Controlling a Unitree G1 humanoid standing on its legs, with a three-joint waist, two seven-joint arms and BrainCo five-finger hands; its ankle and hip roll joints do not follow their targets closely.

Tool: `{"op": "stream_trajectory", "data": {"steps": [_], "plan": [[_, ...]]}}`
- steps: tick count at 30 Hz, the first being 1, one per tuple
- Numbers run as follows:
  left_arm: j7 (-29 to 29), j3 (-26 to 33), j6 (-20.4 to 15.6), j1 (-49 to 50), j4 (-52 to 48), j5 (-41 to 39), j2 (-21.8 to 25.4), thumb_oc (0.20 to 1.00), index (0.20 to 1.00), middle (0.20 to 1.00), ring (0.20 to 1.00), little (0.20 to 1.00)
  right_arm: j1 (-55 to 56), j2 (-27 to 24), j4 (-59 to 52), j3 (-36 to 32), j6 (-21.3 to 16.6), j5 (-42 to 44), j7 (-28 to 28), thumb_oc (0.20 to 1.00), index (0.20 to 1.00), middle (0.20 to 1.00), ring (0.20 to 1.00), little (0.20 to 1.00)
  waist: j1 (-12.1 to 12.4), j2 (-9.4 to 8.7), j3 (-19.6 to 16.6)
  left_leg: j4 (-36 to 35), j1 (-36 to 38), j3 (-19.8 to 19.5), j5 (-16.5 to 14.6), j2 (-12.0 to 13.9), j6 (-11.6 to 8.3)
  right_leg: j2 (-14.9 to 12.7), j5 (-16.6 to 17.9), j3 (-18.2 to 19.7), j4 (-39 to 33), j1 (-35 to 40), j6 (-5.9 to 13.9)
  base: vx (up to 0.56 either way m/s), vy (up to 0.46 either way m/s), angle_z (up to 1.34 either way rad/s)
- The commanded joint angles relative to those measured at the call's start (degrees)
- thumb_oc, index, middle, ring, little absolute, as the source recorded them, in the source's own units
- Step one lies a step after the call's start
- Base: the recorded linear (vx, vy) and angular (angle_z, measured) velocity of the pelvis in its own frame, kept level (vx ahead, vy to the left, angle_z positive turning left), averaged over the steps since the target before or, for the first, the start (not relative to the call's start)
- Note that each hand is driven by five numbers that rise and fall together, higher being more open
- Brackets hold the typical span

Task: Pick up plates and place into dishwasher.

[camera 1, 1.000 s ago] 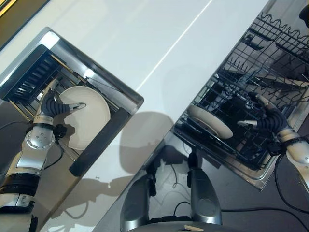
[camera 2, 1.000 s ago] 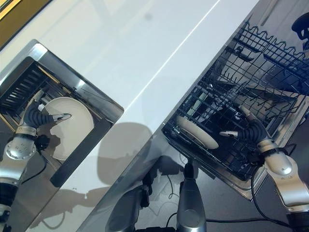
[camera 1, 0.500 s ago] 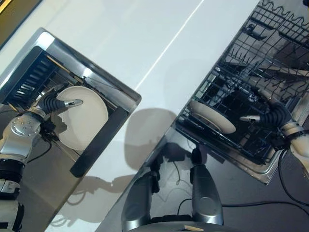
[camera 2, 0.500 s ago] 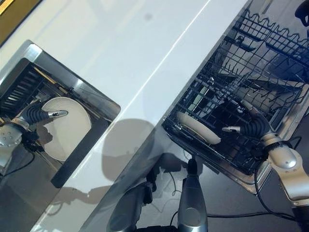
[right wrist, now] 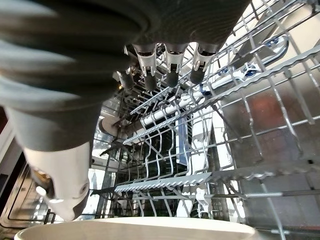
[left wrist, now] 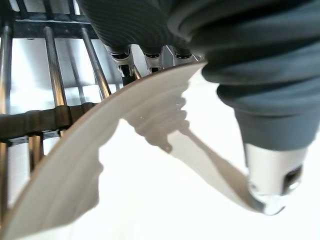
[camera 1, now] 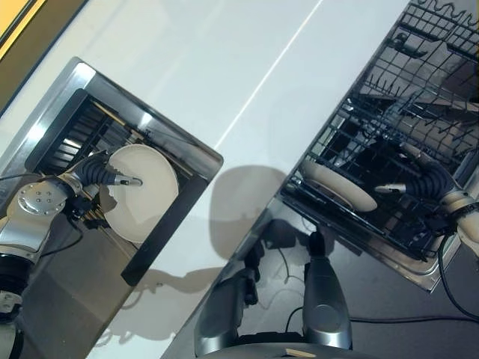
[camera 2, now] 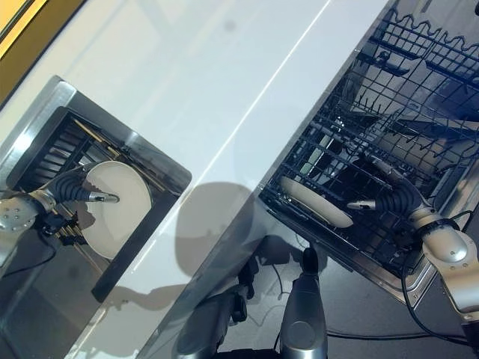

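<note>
A white plate (camera 1: 150, 196) lies tilted, face up, on the sink's drying rack (camera 1: 71, 138) at the left. My left hand (camera 1: 99, 173) is open around its rim: in the left wrist view the thumb (left wrist: 270, 165) presses the plate's face (left wrist: 150, 195) and the fingers (left wrist: 122, 55) curl behind the rim. A second white plate (camera 2: 314, 202) stands in the lower dishwasher rack (camera 1: 419, 97) at the right. My right hand (camera 2: 393, 198) hovers just beside it, open. In the right wrist view its fingers (right wrist: 170, 75) point into the wire rack and its thumb (right wrist: 60, 185) hangs above the plate's rim (right wrist: 140, 229).
A white counter (camera 1: 224, 60) runs between the steel-rimmed sink (camera 1: 150, 120) and the pulled-out dishwasher rack. The rack's upright wire tines (right wrist: 200, 145) stand close around my right hand. A dark strip (camera 1: 168, 232) edges the sink's near side.
The whole picture has shifted, so the camera moved. My left hand has slid further over the sink plate, thumb now on its face. The right hand stays beside the racked plate.
</note>
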Motion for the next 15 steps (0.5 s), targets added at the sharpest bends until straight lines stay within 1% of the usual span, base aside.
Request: {"op": "stream_trajectory", "data": {"steps": [1,3,6,7,8,9,10,11,12,13,14,15], "plan": [[-9.5,-3.1,-3.0,3.6,-12.5,-2.5,-1.1,1.0,1.0,1.0,1.0,1.0,0.9,-5.0,-3.6,-4.9,-1.7,2.7,0.2,1.0,1.0,1.0,1.0,1.0,-2.2,0.8,-4.8,5.6,-1.4,-0.7,-2.6,1.5,-2.76,-5.9,-2.7,0.1,3.5,1.4,1.74,0.0,0.001,0.05],[-11.1,-3.2,-2.8,4.0,-15.2,-4.6,-0.5,1.0,1.0,1.0,1.0,1.0,1.2,-5.2,-3.7,-5.1,-1.6,2.9,0.3,1.0,1.0,1.0,1.0,1.0,-2.2,1.03,-5.3,5.2,-0.8,-0.8,-2.6,1.4,-2.83,-6.0,-2.8,-0.1,3.1,2.0,1.84,0.0,0.0,0.0],[-11.1,-2.7,-3.0,5.0,-19.2,-8.1,0.2,1.0,1.0,1.0,1.0,1.0,2.2,-5.1,-4.1,-5.4,-1.3,3.0,0.0,1.0,1.0,1.0,1.0,1.0,-2.0,1.3,-6.0,4.5,0.0,-0.8,-2.6,1.3,-2.83,-6.0,-2.8,-0.5,2.5,2.9,2.04,0.0,-0.007,0.02],[-11.0,-2.2,-3.3,5.6,-20.7,-9.2,0.5,0.906,0.906,0.906,0.906,0.906,2.8,-5.1,-4.2,-5.7,-1.5,3.1,0.0,1.0,1.0,1.0,1.0,1.0,-1.9,1.33,-6.3,4.3,0.3,-0.9,-2.6,1.2,-2.8,-6.1,-2.9,-0.7,2.3,3.3,2.11,0.01,-0.029,0.06],[-10.7,-1.8,-3.4,6.0,-21.9,-9.8,0.7,0.865,0.865,0.865,0.865,0.865,3.2,-5.0,-4.4,-5.9,-1.5,3.2,0.0,1.0,1.0,1.0,1.0,1.0,-1.8,1.36,-6.4,4.1,0.5,-1.0,-2.6,1.2,-2.8,-6.1,-2.9,-0.9,2.2,3.5,2.14,0.0,-0.031,0.08],[-10.5,-1.5,-3.7,6.2,-22.7,-10.2,0.8,0.849,0.849,0.849,0.849,0.849,3.4,-4.9,-4.5,-6.0,-1.6,3.1,0.0,1.0,1.0,1.0,1.0,1.0,-1.8,1.37,-6.5,4.0,0.6,-1.1,-2.6,1.2,-2.81,-6.1,-2.9,-1.0,2.1,3.7,2.15,0.0,-0.031,0.1],[-10.2,-1.2,-3.7,6.5,-23.9,-10.4,0.8,0.79,0.79,0.79,0.79,0.79,3.8,-4.5,-4.6,-6.1,-1.8,3.0,-0.1,1.0,1.0,1.0,1.0,1.0,-1.7,1.36,-6.7,3.9,0.8,-1.1,-2.6,1.3,-2.82,-6.1,-3.0,-1.2,2.0,3.9,2.2,0.0,-0.039,0.12],[-10.0,-0.9,-3.9,6.7,-24.8,-10.5,0.9,0.655,0.655,0.655,0.655,0.655,4.2,-4.4,-4.7,-6.3,-1.9,3.0,0.0,1.0,1.0,1.0,1.0,1.0,-1.6,1.34,-6.9,3.8,1.0,-1.2,-2.6,1.3,-2.84,-6.1,-3.0,-1.3,1.9,4.2,2.25,0.01,-0.047,0.13],[-9.8,-0.5,-3.8,7.0,-25.6,-10.6,1.0,0.561,0.561,0.561,0.561,0.561,4.5,-4.2,-4.8,-6.5,-2.0,3.1,0.2,1.0,1.0,1.0,1.0,1.0,-1.5,1.34,-7.1,3.6,1.1,-1.4,-2.6,1.3,-2.85,-6.1,-3.0,-1.5,1.9,4.3,2.31,0.01,-0.035,0.08],[-9.8,-0.4,-3.9,7.1,-25.8,-10.5,1.0,0.542,0.542,0.542,0.542,0.542,4.6,-4.2,-4.8,-6.6,-2.0,3.1,0.2,1.0,1.0,1.0,1.0,1.0,-1.5,1.33,-7.1,3.6,1.1,-1.4,-2.6,1.3,-2.86,-6.1,-3.0,-1.5,1.9,4.4,2.33,0.01,-0.041,0.05],[-10.1,0.3,-3.7,7.6,-27.0,-10.4,1.3,0.435,0.435,0.435,0.435,0.435,5.3,-3.9,-4.9,-7.0,-2.3,3.2,0.3,1.0,1.0,1.0,1.0,1.0,-1.2,1.33,-7.5,3.5,1.2,-1.5,-2.5,1.3,-2.92,-6.2,-3.1,-1.8,1.7,4.7,2.38,0.01,-0.039,0.02],[-10.2,0.7,-3.8,8.0,-27.4,-10.4,1.4,0.225,0.225,0.225,0.225,0.225,5.6,-3.9,-5.0,-7.1,-2.3,3.3,0.4,1.0,1.0,1.0,1.0,1.0,-1.1,1.33,-7.7,3.5,1.3,-1.6,-2.5,1.3,-2.97,-6.2,-3.1,-2.0,1.6,4.9,2.39,0.01,-0.054,0.02]]}}
